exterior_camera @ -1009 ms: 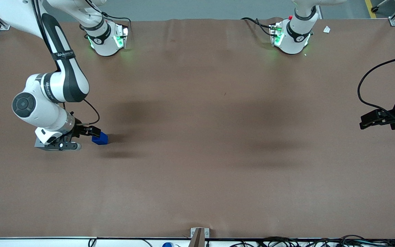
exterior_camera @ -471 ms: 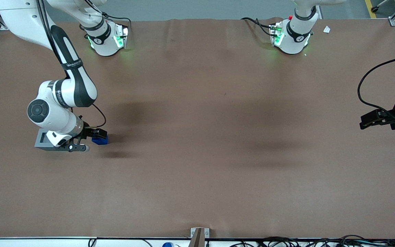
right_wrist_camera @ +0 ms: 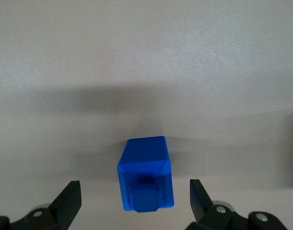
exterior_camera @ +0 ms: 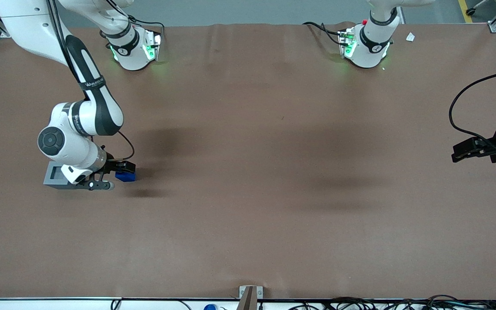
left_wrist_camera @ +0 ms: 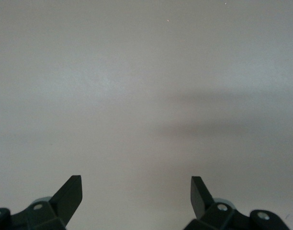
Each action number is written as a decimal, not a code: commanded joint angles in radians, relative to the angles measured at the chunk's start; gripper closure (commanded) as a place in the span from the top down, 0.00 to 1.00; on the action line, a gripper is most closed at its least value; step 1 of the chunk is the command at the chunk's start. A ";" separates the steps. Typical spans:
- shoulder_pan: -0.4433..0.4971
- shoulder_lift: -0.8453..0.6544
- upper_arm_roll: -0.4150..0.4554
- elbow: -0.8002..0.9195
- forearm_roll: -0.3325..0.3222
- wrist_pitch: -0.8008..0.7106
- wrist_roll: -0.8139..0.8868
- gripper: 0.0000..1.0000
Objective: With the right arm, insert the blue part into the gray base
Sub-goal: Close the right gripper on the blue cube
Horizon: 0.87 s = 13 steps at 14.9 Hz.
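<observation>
The white jointed right arm (exterior_camera: 80, 125), marked with black bands and a round dark joint cap, is extended low over the brown-covered bench (exterior_camera: 274, 215) at the working arm's end. Its black two-finger gripper (exterior_camera: 114, 172) is positioned above the small bright-blue plastic block (exterior_camera: 126, 176).

In the right wrist view, the gripper (right_wrist_camera: 135, 203) is seen spread wide, with one black fingertip (right_wrist_camera: 70, 196) on each side of the blue block (right_wrist_camera: 145, 172). A clear gap of bench surface is visible between each fingertip and the block, so nothing is grasped. The blue block rests on the bench and lies below and between the two fingertips, roughly centred. A small raised feature with a dark recess is visible on the face of the block turned toward the wrist camera.

The light-gray plastic cube base (exterior_camera: 54, 175), with a square recess in its top face, stands on the bench just beside the gripper. It is partly covered by the wrist of the right arm in the front view. The blue block and the gray base are near each other but apart, with the gripper body between them. The blue block is not in the recess of the gray base.

A dark shadow is cast on the bench beside the blue block.
</observation>
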 commanded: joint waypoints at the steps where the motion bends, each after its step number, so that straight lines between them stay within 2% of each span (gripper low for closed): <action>1: -0.015 -0.004 0.002 -0.022 0.010 0.028 -0.025 0.99; 8: -0.011 0.001 0.003 -0.040 0.010 0.042 -0.025 0.92; 13: -0.004 0.003 0.003 -0.041 0.010 0.050 -0.023 0.83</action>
